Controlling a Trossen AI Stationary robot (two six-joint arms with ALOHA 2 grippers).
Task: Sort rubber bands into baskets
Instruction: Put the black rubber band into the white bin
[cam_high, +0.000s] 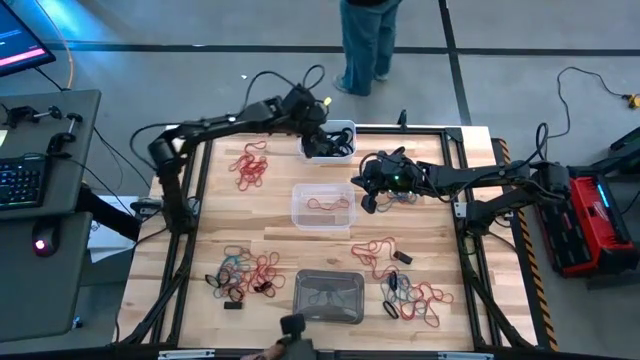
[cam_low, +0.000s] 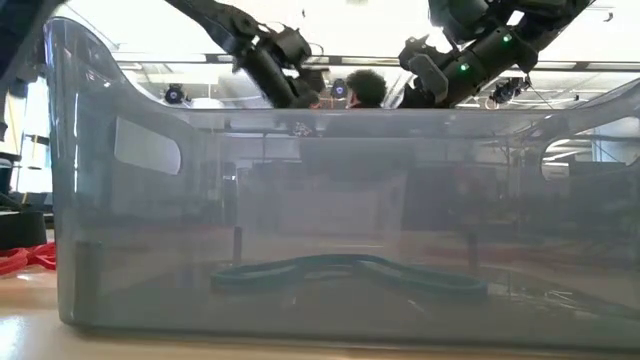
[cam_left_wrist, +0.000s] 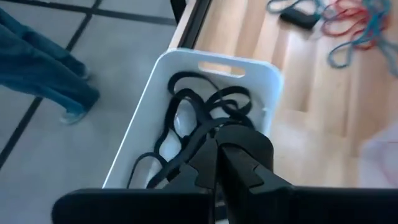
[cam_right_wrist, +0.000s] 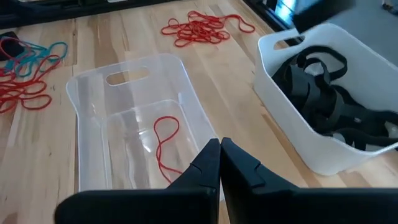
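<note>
Sorting is only partly done, judging from how the bands lie. Nearest the low camera, at the bottom centre of the high view, the grey basket holds a few blue-teal bands on its floor. Just beyond it, mixed heaps are left on the table: a red, black and teal tangle at lower left and another mixed heap at lower right, with loose red loops above the latter. In the middle of the frame the clear basket contains only one or two red bands, so most of the red ones are yet to be moved. A red pile also lies at upper left of the table. Farthest off, at the top centre, the white basket is well filled with black bands. The left claw hangs over that white basket with its fingers pressed together; I cannot tell whether a band is pinched between them. The right claw hovers just right of the clear basket in the high view, its fingers closed narrow and seemingly empty. Beyond the table a person stands on the floor. My reading is that black is furthest along, while red and teal are barely started.
</note>
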